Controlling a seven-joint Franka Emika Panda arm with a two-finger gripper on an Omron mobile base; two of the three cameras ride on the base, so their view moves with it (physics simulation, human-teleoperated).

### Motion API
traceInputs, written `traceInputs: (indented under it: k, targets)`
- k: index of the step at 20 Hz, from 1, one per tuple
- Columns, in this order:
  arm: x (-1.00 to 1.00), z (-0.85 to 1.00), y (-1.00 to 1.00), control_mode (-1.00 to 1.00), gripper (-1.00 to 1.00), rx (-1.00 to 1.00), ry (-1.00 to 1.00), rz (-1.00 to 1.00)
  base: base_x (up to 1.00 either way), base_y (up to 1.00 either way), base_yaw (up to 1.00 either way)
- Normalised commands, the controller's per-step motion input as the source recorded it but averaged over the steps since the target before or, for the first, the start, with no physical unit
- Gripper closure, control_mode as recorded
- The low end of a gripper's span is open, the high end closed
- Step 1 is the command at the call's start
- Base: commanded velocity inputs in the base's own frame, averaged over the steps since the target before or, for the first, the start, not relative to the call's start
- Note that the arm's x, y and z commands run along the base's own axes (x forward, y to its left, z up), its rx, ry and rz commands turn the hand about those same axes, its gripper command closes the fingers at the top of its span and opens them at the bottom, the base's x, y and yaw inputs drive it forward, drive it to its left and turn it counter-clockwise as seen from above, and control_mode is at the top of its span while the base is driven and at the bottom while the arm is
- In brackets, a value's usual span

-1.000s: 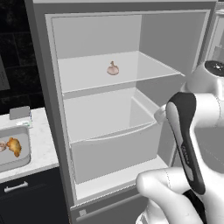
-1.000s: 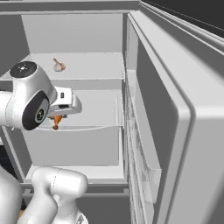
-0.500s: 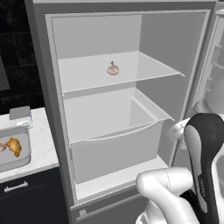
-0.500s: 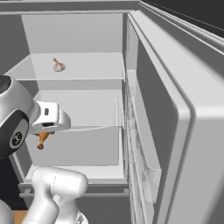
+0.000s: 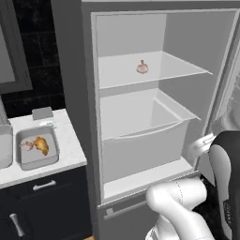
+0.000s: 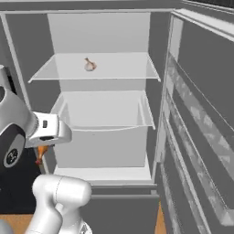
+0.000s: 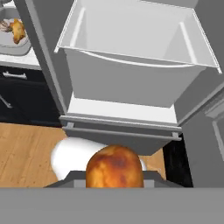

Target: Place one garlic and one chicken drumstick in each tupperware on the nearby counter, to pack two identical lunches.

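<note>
The gripper (image 7: 114,183) is clamping a drumstick (image 7: 114,171) at the hand view's bottom centre, having swung back out of the fridge (image 5: 140,140) (one tupperware (image 5: 36,149) at left is already holding its pair), so counter (image 5: 65,136) delivery comes next.

I am holding one chicken drumstick (image 7: 114,166), golden brown with darker roasted patches, between my fingers; in the hand view its rounded meaty end is filling the bottom centre, and in the right base view a small orange part is showing just below my hand. One garlic (image 5: 142,67), pale with a pinkish tint, is sitting alone on the upper fridge shelf. On the white marble counter (image 5: 70,140) an open grey tupperware (image 5: 36,148) is lying flat, and it is already containing a garlic (image 5: 26,146) and a drumstick (image 5: 41,145), side by side and touching. Another container (image 5: 4,146) is standing just beside it, cut by the picture edge.
</note>
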Motion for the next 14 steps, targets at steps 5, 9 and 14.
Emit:
traceInputs:
  k: [5, 9, 14]
  targets:
    - [0.00, 0.00, 0.00, 1.00, 1.00, 0.00, 0.00, 0.00, -0.25, 1.00, 0.00]
    - [0.00, 0.00, 0.00, 1.00, 1.00, 0.00, 0.00, 0.00, -0.23, 1.00, -0.01]
    - [0.00, 0.00, 0.00, 1.00, 1.00, 0.00, 0.00, 0.00, -0.01, 1.00, -0.08]
